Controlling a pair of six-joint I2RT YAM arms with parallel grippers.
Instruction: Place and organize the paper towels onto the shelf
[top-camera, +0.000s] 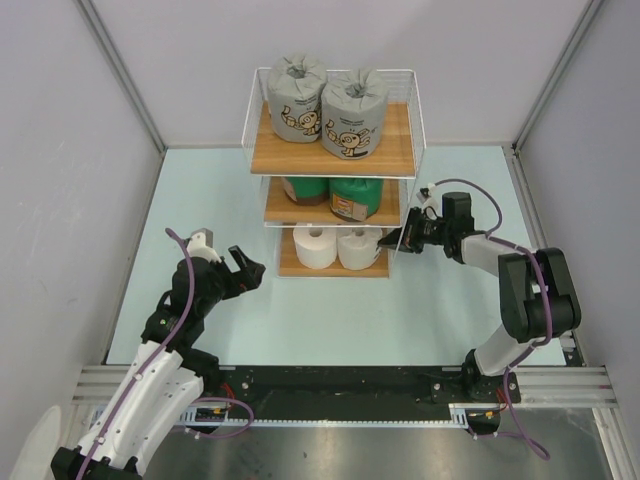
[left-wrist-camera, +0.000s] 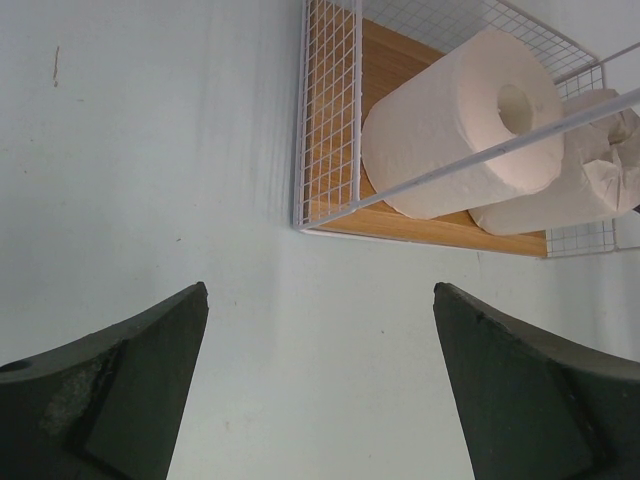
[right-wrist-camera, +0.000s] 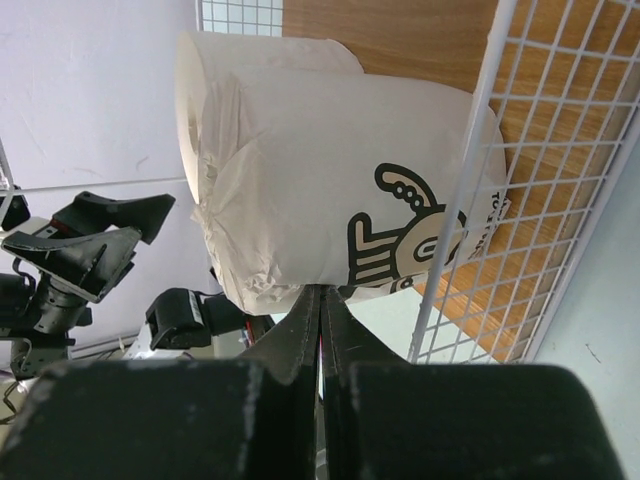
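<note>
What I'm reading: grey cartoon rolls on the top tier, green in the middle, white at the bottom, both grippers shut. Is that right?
Only the right gripper is shut. The left gripper is open, its jaws wide apart in the left wrist view. The rest holds.

Six paper towels (top-camera: 297, 85); one shelf (top-camera: 400, 140)

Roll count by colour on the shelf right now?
grey cartoon-print rolls: 2, top tier
dark green rolls: 2, middle tier
white rolls: 2, bottom tier
Total: 6, all on the shelf
</note>
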